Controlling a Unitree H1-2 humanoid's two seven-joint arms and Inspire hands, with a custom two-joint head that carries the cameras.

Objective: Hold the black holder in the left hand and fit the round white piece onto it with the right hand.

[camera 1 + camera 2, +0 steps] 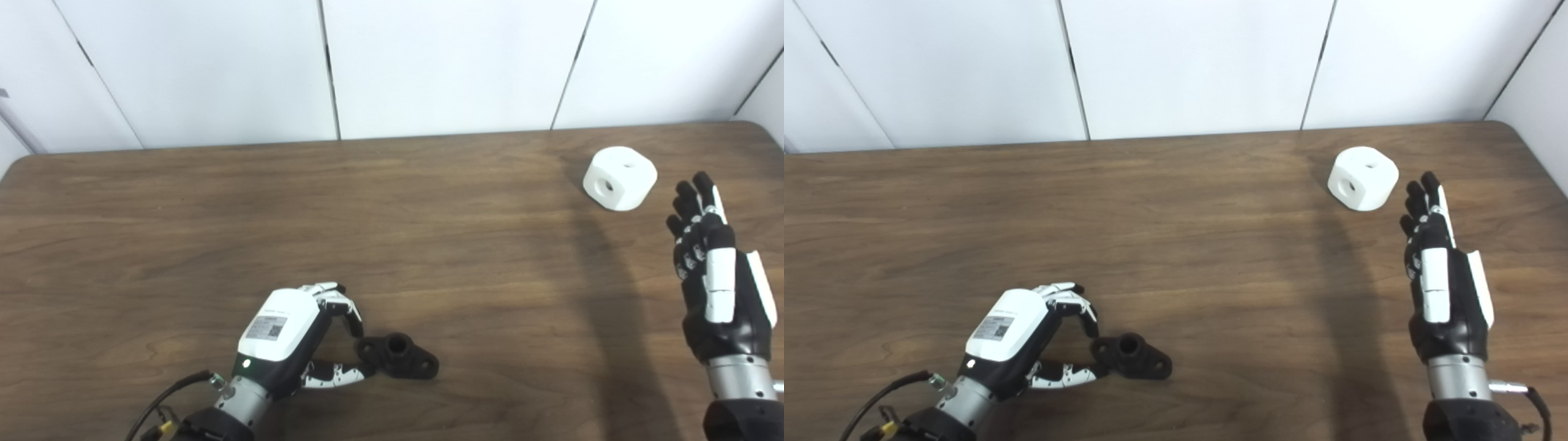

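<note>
Black holder: we see it lying flat on the tabletop near the front edge, its central collar pointing up, not yet lifted.
Left hand: our fingers curl down at the holder's left end and the thumb reaches along the wood to its near side; we read this as closing in, touching or nearly so, with no firm hold yet.
White piece: we find it well apart, at the far right of the tabletop, a rounded block with a hole on top and one on its side.
Right hand: ours stands open and empty, fingers straight and close together, pointing away, near the white piece but clear of it.
Step in hand: we judge it to be the first, securing the holder.
Next move: our left must pinch and raise the holder, collar exposed; our right must reach forward and left for the white piece.
Containers: we see none.
</note>
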